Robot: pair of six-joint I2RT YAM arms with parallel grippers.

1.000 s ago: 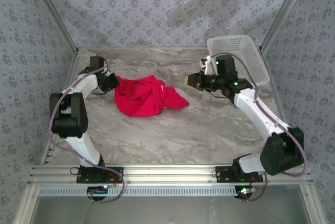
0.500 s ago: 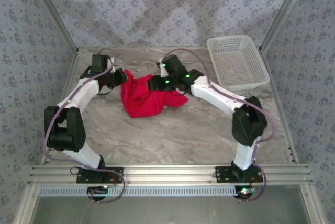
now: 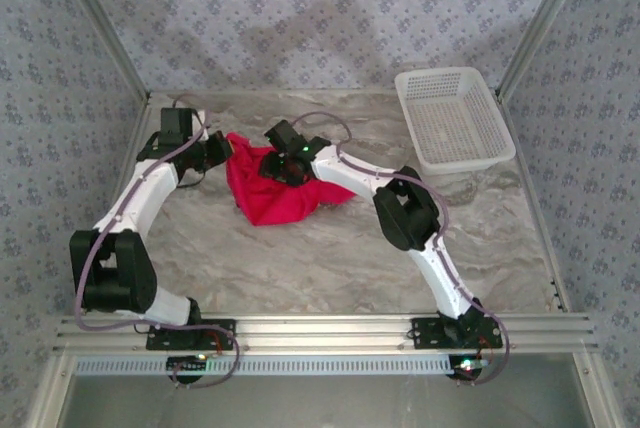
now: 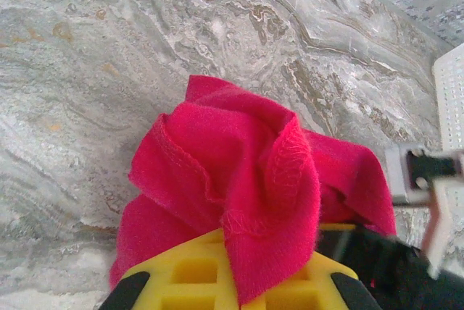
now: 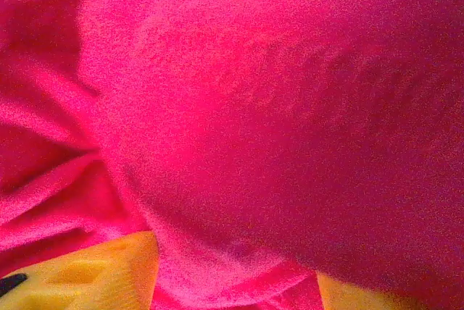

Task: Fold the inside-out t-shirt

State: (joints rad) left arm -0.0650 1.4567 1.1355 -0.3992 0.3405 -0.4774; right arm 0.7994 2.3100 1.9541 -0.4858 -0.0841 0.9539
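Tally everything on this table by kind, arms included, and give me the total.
Red t-shirt: 1
White basket: 1
Robot arms: 2, left arm and right arm
Total: 4

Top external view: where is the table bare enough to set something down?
Bare table: the near middle, bordered by the t-shirt, the left arm, the right arm and the front rail; also the right strip between the right arm and the side wall, nearer than the basket. Crowded: back left, where the left gripper and right gripper meet at the t-shirt.
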